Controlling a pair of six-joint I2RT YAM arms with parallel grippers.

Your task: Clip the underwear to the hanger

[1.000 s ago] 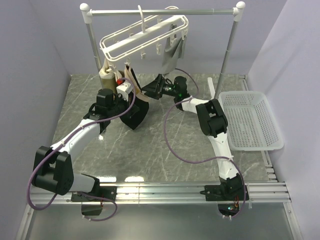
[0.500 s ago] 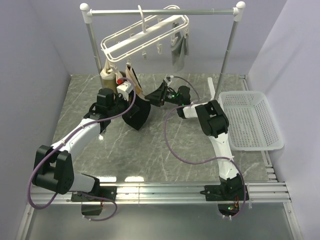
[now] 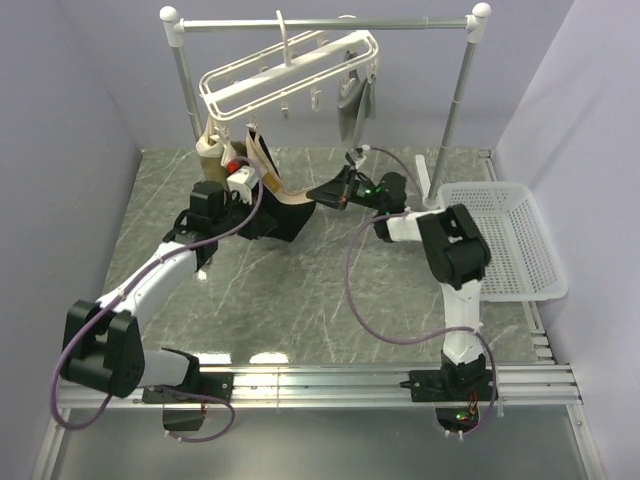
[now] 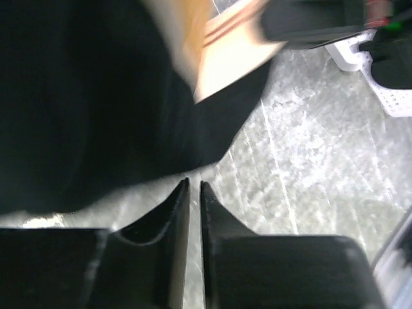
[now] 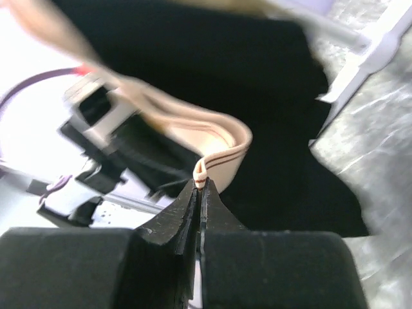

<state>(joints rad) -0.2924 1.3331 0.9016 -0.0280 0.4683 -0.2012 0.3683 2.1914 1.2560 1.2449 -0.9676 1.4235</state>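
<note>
Right wrist view shows my right end effector clamped on a small fold of the tan waistband, with the black body of the underwear bunched just behind it. The bite is shallow, right at the band's edge, so I judge the main risk to be the fold slipping out once I lift toward the hanger. My left end effector has its fingers only a sliver apart with nothing between them and dark cloth just past the tips, so it gives no support. From above, the garment hangs low between the two arms, over the tabletop, with one end of the band rising toward the hanger's left end; I cannot tell whether a clip grips it there. If not, the whole weight rests on one pinch. The hanger hangs by its hook from the rail, so pushing the band at a clip could swing it away, or carry me into the grey garment hanging near its right end.
</note>
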